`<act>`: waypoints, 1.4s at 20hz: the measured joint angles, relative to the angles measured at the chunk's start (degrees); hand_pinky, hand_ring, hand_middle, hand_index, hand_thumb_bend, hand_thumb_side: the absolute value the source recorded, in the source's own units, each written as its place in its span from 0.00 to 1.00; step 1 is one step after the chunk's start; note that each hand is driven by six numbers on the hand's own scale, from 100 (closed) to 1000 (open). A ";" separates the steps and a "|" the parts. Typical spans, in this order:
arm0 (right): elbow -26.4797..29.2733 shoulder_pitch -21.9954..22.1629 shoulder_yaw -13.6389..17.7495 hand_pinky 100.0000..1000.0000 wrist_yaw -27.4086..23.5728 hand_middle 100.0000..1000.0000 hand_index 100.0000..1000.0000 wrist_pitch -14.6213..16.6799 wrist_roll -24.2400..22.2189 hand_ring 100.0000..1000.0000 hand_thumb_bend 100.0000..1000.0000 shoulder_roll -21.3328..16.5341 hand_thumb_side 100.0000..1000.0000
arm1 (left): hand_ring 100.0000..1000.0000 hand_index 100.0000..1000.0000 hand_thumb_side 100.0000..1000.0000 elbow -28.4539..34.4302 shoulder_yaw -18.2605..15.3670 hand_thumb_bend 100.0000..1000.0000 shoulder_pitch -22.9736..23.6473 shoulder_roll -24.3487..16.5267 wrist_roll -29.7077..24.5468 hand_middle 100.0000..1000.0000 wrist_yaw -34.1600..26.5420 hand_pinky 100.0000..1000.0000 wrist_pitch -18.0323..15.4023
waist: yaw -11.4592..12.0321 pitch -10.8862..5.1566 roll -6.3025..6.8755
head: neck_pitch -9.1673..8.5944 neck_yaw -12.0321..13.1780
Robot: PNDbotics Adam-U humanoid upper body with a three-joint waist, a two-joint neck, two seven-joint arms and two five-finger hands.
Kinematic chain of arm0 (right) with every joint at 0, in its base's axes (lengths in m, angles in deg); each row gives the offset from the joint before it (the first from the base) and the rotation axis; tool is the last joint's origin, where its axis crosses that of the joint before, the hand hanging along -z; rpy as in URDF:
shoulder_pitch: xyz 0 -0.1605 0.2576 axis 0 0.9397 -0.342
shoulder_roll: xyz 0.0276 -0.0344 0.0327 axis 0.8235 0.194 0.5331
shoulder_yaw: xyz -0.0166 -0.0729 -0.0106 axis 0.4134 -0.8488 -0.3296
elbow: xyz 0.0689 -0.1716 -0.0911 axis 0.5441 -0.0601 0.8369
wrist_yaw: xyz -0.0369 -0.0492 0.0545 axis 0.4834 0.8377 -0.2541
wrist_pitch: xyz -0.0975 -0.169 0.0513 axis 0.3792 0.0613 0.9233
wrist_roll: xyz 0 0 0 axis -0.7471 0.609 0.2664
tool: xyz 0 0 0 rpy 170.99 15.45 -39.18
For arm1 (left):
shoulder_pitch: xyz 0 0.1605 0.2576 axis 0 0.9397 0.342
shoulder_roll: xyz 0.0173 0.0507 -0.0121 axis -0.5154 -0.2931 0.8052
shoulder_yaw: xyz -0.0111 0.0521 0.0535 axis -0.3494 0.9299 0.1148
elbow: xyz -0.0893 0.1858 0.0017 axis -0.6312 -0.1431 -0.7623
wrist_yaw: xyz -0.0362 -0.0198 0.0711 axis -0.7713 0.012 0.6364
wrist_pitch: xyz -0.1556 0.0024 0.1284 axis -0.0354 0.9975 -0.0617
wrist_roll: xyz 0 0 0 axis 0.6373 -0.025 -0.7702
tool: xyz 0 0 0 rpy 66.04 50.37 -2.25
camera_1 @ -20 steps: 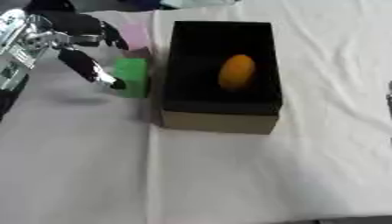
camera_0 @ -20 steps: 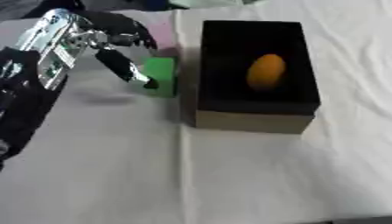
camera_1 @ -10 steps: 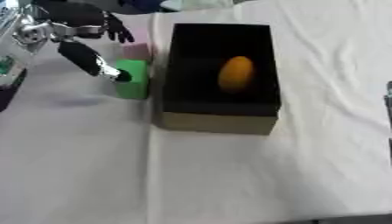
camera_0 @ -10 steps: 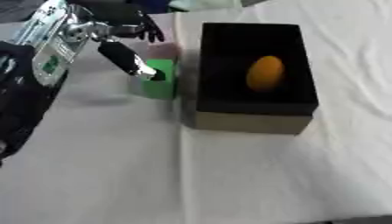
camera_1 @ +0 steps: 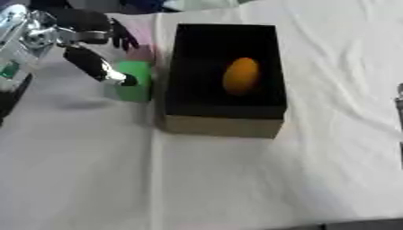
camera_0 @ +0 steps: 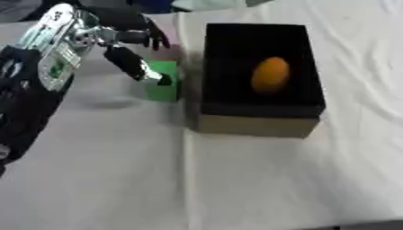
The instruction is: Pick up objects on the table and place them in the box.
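A green block stands on the white cloth just left of the black box. Inside the box lies an orange oval object. My left hand hovers over the block from the left, open, with its fingers spread. The thumb slants down so that its tip rests at the block's top edge. The fingers reach over a pink thing behind the block, which is mostly hidden. My right hand shows only as a sliver in the right eye view.
The white cloth covers the table and has a crease running toward the front. A dark sliver of my right hand shows at the right edge of the right eye view. Dark items lie along the far edge.
My left hand has shifted a little back and to the right, with its thumb tip staying at the green block. The block, box and orange object have not moved.
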 measured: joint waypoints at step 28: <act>0.00 -0.22 0.36 0.84 -0.03 0.52 0.76 0.03 -0.02 0.56 0.00 0.53 1.00 | 0.67 0.82 0.37 -5.83 -0.67 0.00 0.24 1.96 -0.96 0.67 0.02 0.65 -1.85 | -0.31 0.40 -0.16 | -0.12 0.45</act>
